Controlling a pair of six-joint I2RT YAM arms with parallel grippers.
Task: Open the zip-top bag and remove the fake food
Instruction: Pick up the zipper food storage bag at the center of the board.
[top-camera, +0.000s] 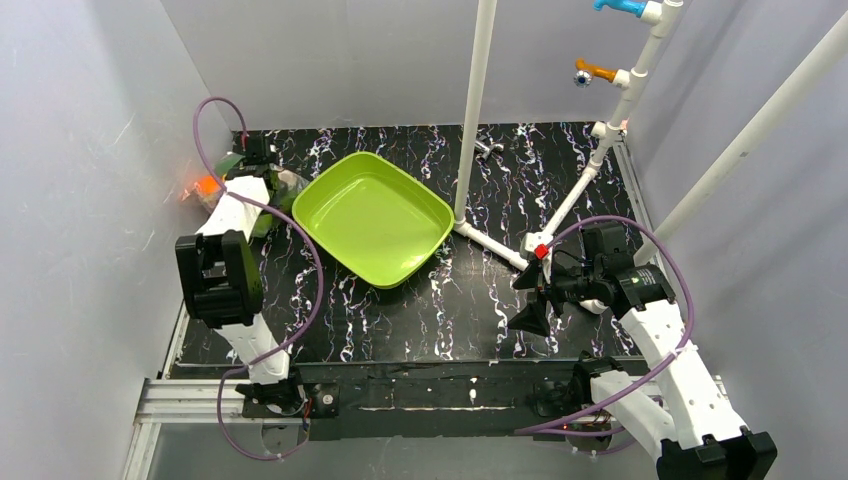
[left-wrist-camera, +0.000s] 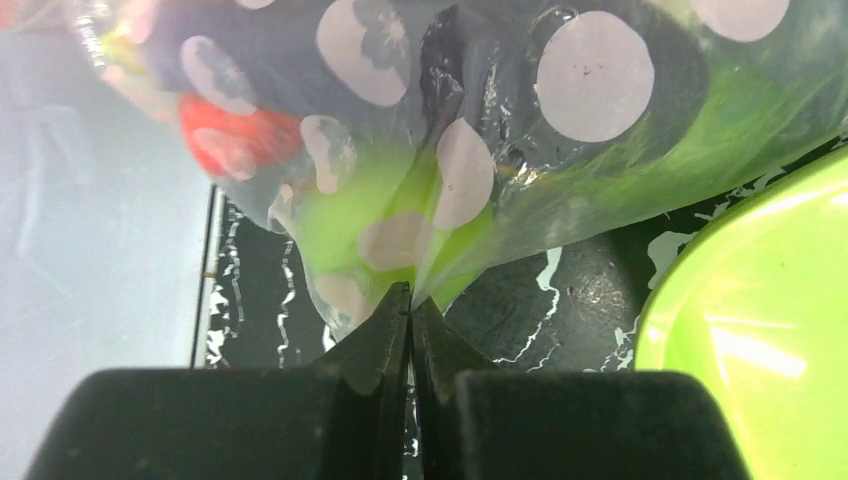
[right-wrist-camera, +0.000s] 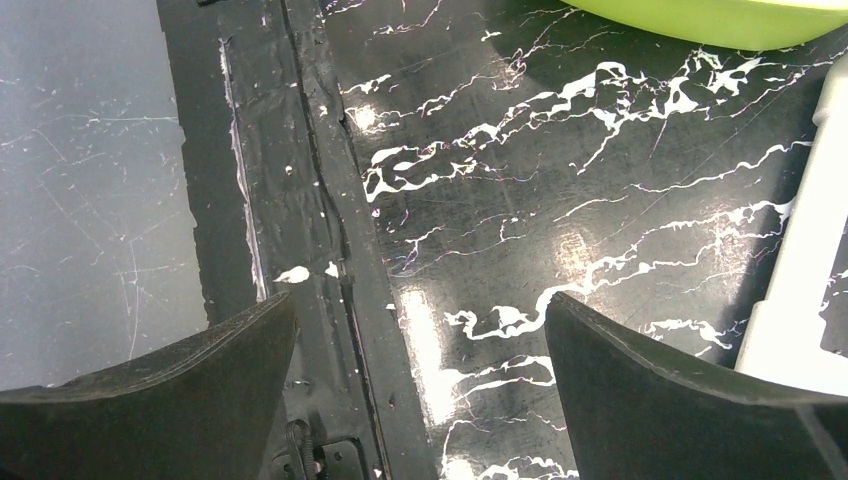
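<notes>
Clear plastic is pinched at the tip of the left end effector (left-wrist-camera: 410, 305), whose black jaws are clenched together on a gathered fold of the zip-top bag (left-wrist-camera: 500, 190). Straight ahead of that tip the bag, printed with pale round dots, fills most of the wrist view. Inside it the fake food (left-wrist-camera: 235, 135) shows as a red piece ahead and to the left and a green mass just beyond the pinch; other pieces are too blurred to name. To the right of this end effector lies the lime-green tray (left-wrist-camera: 760, 340), just beside the bag, on the black marbled counter (left-wrist-camera: 590, 290). The right end effector (right-wrist-camera: 420, 320) is released, its jaws wide apart, hovering over the counter with a white pipe (right-wrist-camera: 800, 270) to its right, well apart from the bag.
</notes>
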